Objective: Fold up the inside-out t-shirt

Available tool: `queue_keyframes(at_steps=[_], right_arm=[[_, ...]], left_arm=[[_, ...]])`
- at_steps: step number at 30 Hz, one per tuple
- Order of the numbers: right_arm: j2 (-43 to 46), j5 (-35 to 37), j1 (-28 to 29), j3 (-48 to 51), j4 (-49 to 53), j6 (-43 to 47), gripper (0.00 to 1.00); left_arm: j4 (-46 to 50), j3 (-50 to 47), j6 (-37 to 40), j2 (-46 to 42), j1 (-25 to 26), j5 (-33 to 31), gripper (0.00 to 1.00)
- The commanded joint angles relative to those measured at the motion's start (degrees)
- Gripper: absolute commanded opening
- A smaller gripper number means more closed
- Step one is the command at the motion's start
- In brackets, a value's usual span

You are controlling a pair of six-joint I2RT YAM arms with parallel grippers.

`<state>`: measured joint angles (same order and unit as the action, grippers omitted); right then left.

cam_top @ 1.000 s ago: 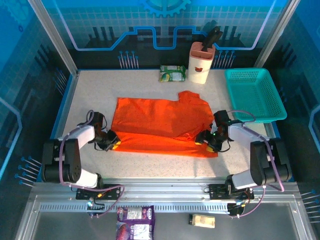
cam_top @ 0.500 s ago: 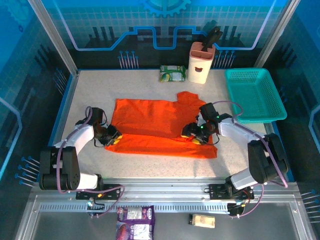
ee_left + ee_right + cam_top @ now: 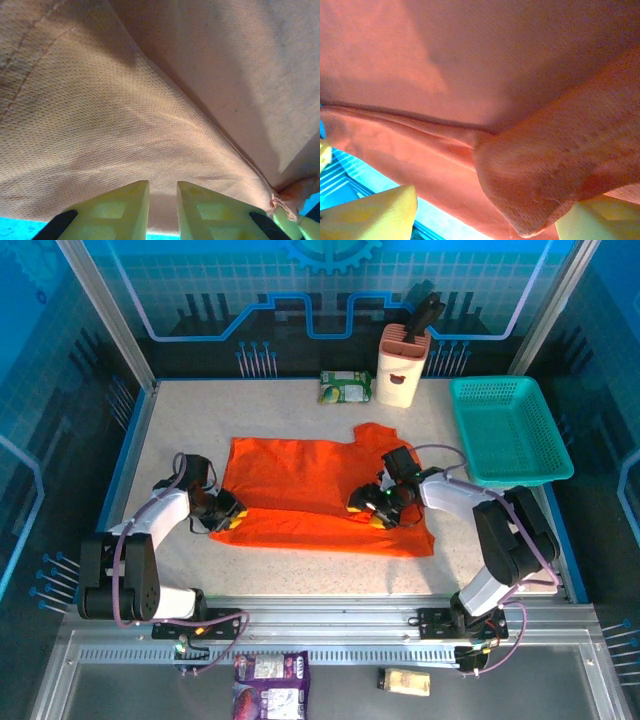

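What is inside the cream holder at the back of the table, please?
A dark handle sticks out of the top of the cream holder, leaning right. The holder's wall hides its lower part and anything else inside.

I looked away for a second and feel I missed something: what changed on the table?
The right end effector slid left, from the right edge of the t-shirt inward over it, cloth bunched between its spread fingers. The left end effector stayed at the left edge; basket unmoved.
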<state>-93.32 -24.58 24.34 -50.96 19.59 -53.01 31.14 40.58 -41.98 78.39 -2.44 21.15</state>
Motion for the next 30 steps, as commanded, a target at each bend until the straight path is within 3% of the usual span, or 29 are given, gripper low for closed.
queue_keyframes(at_steps=[1, 7, 16, 21, 30], right_arm=[[-3.35, -2.32, 0.57, -7.17, -4.14, -0.27, 0.70], [-5.78, -2.71, -0.57, -15.27, -1.58, 5.45, 0.67], [-0.84, 0.96, -5.01, -12.14, 12.91, 18.12, 0.67], [-5.17, -12.80, -3.35, -9.76, 5.04, 17.18, 0.65], [-15.17, -10.55, -1.72, -10.60, -1.38, 15.31, 0.65]], left_arm=[[1.20, 1.07, -0.32, -0.82, 0.38, 1.08, 0.23], [3.03, 2.95, 0.85, -1.57, 1.32, -1.04, 0.23], [3.78, 9.20, 3.61, 4.49, 9.00, -1.66, 0.24], [1.16, 11.72, 2.43, 9.25, 10.78, -3.17, 0.20], [2.09, 14.66, 4.12, 15.54, 10.83, -7.29, 0.18]])
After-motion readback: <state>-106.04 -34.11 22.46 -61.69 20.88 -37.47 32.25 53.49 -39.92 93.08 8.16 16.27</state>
